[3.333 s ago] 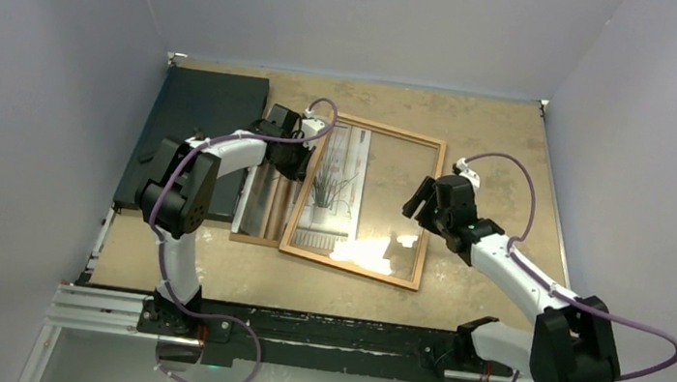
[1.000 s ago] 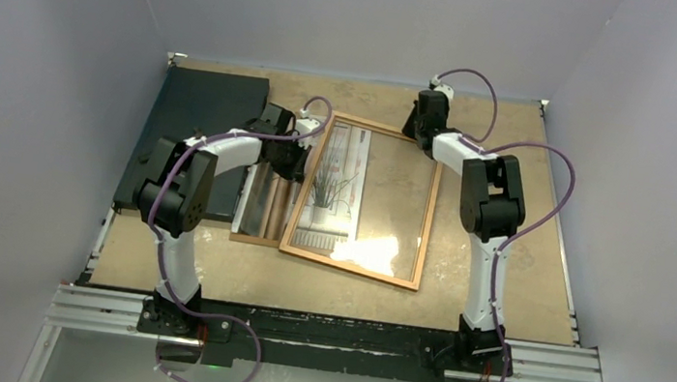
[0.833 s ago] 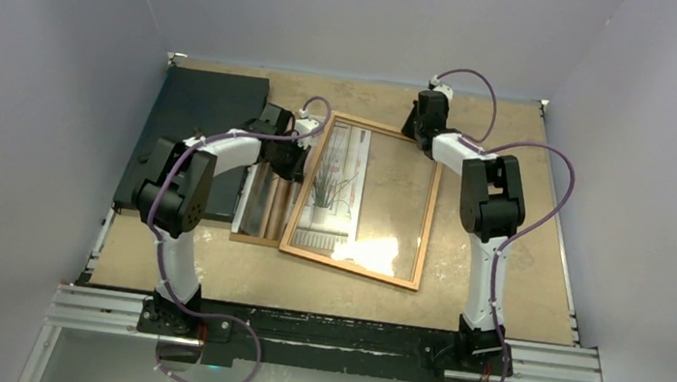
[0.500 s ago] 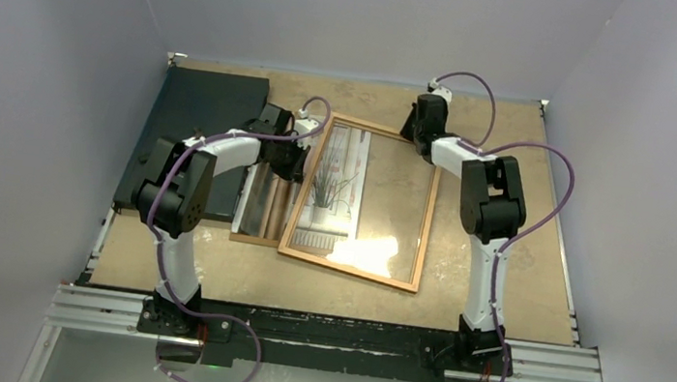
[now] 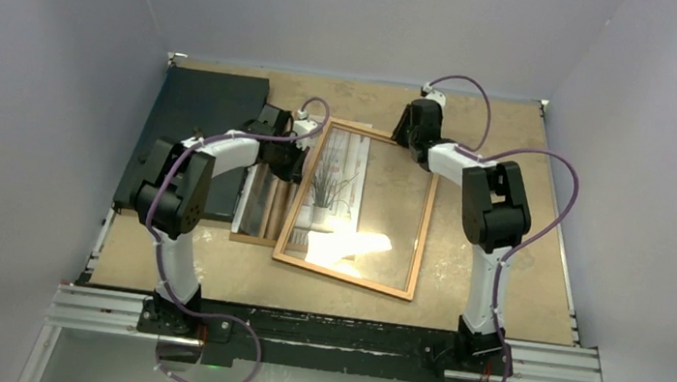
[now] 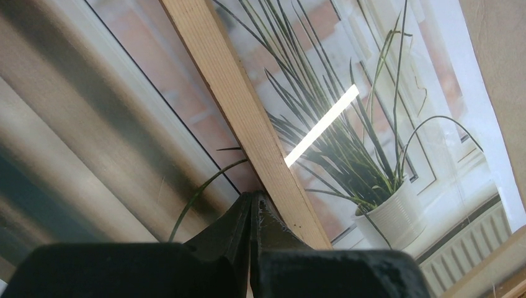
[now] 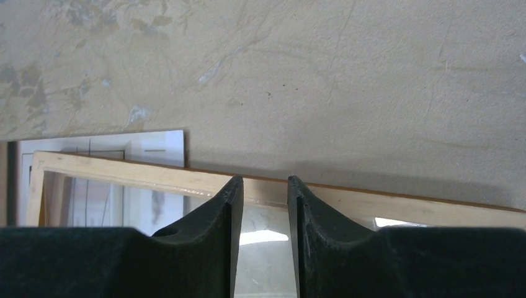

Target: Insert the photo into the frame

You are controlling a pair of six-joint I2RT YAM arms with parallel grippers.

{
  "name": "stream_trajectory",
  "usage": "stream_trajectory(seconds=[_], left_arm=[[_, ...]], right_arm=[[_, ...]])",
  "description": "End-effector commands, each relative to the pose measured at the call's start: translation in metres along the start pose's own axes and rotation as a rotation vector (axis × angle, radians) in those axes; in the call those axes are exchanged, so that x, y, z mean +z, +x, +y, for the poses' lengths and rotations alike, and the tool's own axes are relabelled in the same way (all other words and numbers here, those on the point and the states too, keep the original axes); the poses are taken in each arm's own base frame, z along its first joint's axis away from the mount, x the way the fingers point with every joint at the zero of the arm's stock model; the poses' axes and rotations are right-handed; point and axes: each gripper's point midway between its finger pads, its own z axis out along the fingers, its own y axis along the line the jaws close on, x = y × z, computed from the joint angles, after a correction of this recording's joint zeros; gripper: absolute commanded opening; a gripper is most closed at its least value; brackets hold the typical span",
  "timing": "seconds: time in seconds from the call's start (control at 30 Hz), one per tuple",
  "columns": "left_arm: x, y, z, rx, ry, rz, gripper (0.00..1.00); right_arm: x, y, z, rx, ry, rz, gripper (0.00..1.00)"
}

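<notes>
Photo (image 5: 261, 196) lies flat on the counter (image 5: 514, 154), half under the frame (image 5: 423, 231). The left rail crosses over it, so the curtains show outside the frame and the plant shows inside, through the glazing.

The left fingers (image 6: 239, 217) are closed tight, their tips down on the print right against that rail. I cannot tell whether any paper is pinched between them. The right fingers (image 7: 223, 205) stand a narrow gap apart at the frame's far rail, with nothing clamped between them.

The print looks thin, light and floppy, so it should slide easily but crease or buckle if pushed edge-on. Its uncovered curtain-side margin seems the best place to grip it. The frame is stiff, but its pane is breakable and probably slick, so its wooden rails seem the place to hold it.
</notes>
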Motion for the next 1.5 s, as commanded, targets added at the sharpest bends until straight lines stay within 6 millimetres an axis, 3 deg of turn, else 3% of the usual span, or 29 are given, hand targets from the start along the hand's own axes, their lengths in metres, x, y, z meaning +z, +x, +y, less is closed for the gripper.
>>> stream_trajectory(seconds=[0.0,0.47,0.77,1.1,1.23,1.33,1.47], left_arm=[[-0.009,0.005,0.001,0.011,-0.005,0.005,0.00],[-0.007,0.008,0.002,0.008,-0.006,0.011,0.00],[-0.005,0.009,0.001,0.002,0.001,0.012,0.00],[-0.006,0.008,0.001,0.005,0.000,0.010,0.00],[-0.007,0.008,0.001,0.004,-0.001,0.011,0.00],[-0.009,0.005,0.002,0.011,0.001,0.009,0.00],[-0.011,0.009,0.004,0.033,-0.007,0.017,0.00]], right_arm=[[-0.018,-0.029,0.019,-0.008,-0.041,-0.077,0.36],[-0.021,-0.002,0.024,-0.019,-0.066,-0.030,0.24],[-0.035,0.002,0.030,-0.024,-0.074,-0.038,0.25],[-0.033,0.008,0.032,-0.015,-0.081,-0.021,0.26],[-0.045,-0.009,0.041,-0.011,-0.099,-0.058,0.28],[-0.062,-0.020,0.042,0.012,-0.094,-0.068,0.35],[-0.093,-0.027,0.015,0.061,-0.012,-0.066,0.50]])
